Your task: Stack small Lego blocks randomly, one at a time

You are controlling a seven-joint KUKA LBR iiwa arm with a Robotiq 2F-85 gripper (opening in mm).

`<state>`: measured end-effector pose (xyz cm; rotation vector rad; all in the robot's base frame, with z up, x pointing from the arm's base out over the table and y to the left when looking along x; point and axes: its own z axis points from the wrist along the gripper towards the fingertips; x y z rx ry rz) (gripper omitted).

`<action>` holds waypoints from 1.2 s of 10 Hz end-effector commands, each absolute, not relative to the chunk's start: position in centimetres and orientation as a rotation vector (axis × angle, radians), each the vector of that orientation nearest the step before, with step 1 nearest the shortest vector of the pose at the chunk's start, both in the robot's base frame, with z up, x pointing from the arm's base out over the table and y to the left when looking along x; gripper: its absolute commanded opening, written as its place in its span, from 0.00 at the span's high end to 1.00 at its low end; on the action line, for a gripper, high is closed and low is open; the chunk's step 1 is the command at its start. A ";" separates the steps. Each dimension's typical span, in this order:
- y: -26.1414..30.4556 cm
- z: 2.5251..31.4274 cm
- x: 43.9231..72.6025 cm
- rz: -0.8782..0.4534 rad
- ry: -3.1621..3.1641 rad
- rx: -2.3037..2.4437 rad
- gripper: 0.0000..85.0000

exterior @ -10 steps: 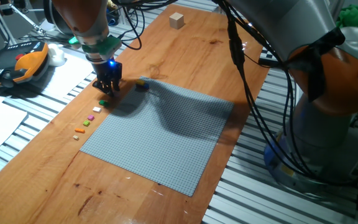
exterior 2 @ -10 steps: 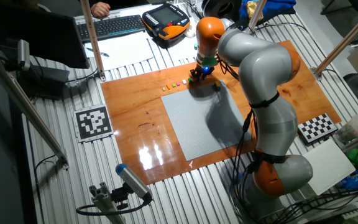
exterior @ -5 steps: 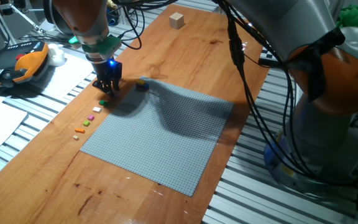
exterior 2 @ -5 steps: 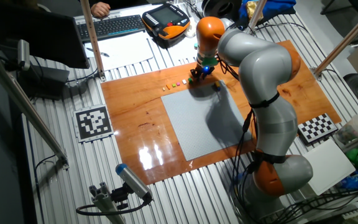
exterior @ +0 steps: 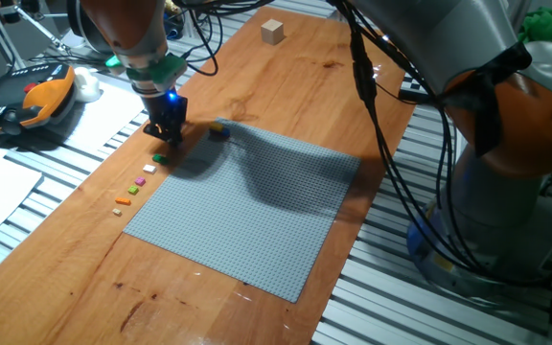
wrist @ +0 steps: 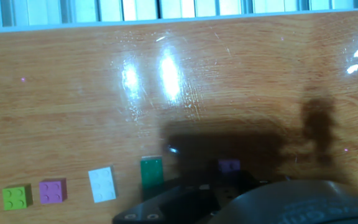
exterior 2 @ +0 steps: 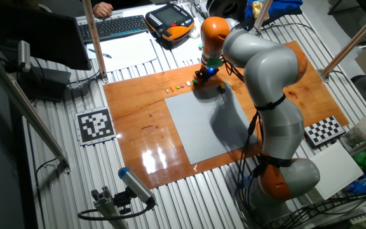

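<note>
My gripper (exterior: 166, 136) is down at the wooden table beside the far left corner of the grey baseplate (exterior: 247, 206). In the hand view a tiny purple block (wrist: 229, 165) lies right at its dark tips; whether the fingers press on it is hidden. A row of small Lego blocks runs away from it: dark green (wrist: 151, 172), white (wrist: 102, 184), pink (wrist: 53, 191) and lime (wrist: 16, 197). The one fixed view shows the same row, dark green (exterior: 159, 158) to orange (exterior: 121, 201). A blue and yellow stack (exterior: 218, 127) sits on the baseplate's corner.
A plain wooden cube (exterior: 273, 32) stands at the far end of the table. An orange and black teach pendant (exterior: 27, 101) lies off the table to the left. The arm (exterior 2: 259, 70) reaches over the baseplate from the right.
</note>
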<state>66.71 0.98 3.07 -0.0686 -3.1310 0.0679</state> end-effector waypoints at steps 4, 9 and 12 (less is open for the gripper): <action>0.8 3.4 66.9 0.046 -3.120 -0.028 1.00; -0.1 5.8 66.8 0.041 -3.105 0.002 1.00; 0.0 5.0 67.2 0.067 -3.117 0.002 0.80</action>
